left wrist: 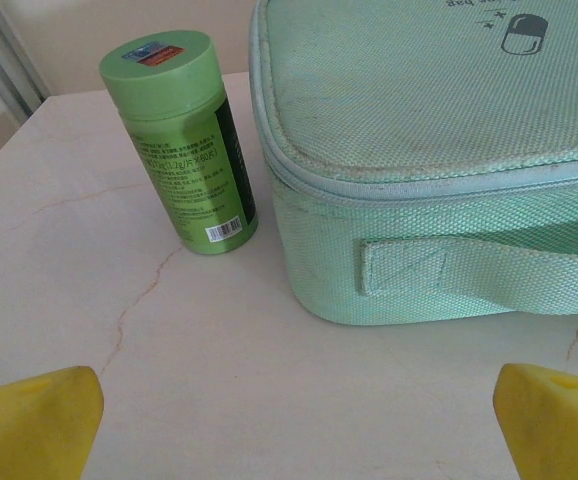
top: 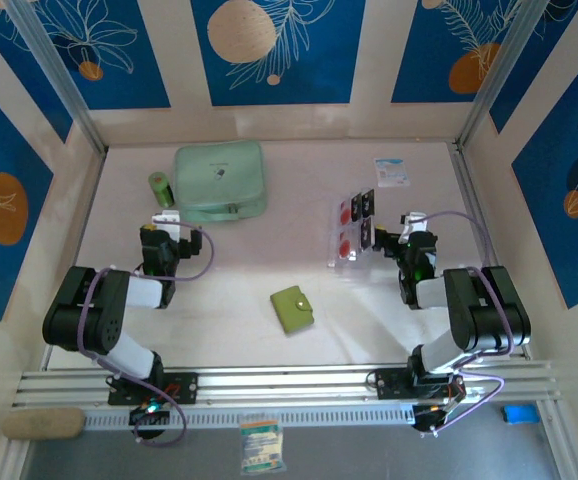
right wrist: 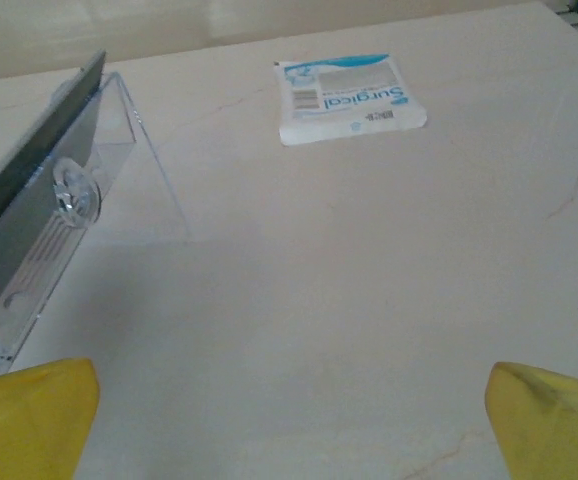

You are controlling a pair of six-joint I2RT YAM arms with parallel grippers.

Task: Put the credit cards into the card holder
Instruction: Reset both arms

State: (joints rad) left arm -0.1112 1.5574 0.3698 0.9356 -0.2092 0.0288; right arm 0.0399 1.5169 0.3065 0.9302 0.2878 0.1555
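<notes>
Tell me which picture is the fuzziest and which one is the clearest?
Top external view is fuzziest: the black and red-blobbed cards look like tiny smudges. Left wrist view is clearest: the mint-green fabric zip case shows its weave. Right wrist view is fairly sharp: print on the white-and-blue paper packet is readable.

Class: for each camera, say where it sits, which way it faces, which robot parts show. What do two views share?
Top external: above and behind, looking down at the table; left arm and right arm show.
Left wrist: on the left gripper, facing the green bottle and mint case; yellow fingertips show.
Right wrist: on the right gripper, facing the paper packet; yellow fingertips show.
Shared: top and left wrist see the green bottle.
</notes>
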